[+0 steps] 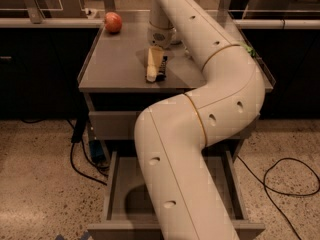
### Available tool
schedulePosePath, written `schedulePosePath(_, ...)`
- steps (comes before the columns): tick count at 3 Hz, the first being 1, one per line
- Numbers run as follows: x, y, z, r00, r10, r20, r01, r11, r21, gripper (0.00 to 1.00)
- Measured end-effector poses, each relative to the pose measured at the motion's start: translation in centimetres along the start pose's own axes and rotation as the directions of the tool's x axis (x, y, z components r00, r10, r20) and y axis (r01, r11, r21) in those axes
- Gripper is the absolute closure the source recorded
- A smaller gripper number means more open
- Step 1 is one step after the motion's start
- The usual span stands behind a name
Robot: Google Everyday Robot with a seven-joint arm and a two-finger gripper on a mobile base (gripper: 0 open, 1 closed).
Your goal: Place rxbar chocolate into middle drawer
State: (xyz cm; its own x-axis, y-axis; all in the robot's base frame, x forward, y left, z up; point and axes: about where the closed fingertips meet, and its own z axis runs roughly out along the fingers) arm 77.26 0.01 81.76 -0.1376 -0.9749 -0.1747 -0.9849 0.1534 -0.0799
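No lettering, label or number is reading clearly on any surface. Gripper (156, 66) is hovering just over the middle of the cabinet top (115, 61), bearing no legible marking.

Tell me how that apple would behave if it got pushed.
The apple looks round, so it would probably roll. It sits near the far left corner of the counter, so it might roll off. The gripper is down at mid-counter, apart from it.

Light: warm, from above; arm (220, 84) brightest, mid-frame.
Shadow: deep at left and right edges; drawer (111, 184) dim.
Gripper (156, 68): upper centre, faint shadow beneath on tabletop (110, 59).
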Motion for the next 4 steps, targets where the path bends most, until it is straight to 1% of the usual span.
schedulePosePath(1,1.08,1.05,2.14,0.996,0.085,-0.01,-0.085,0.9934,-0.077,0.0)
schedulePosePath(2,0.72,0.64,2.26,0.996,0.089,0.001,-0.088,0.994,-0.065,0.01)
schedulePosePath(4,0.72,0.64,2.26,0.996,0.089,0.001,-0.088,0.994,-0.065,0.48)
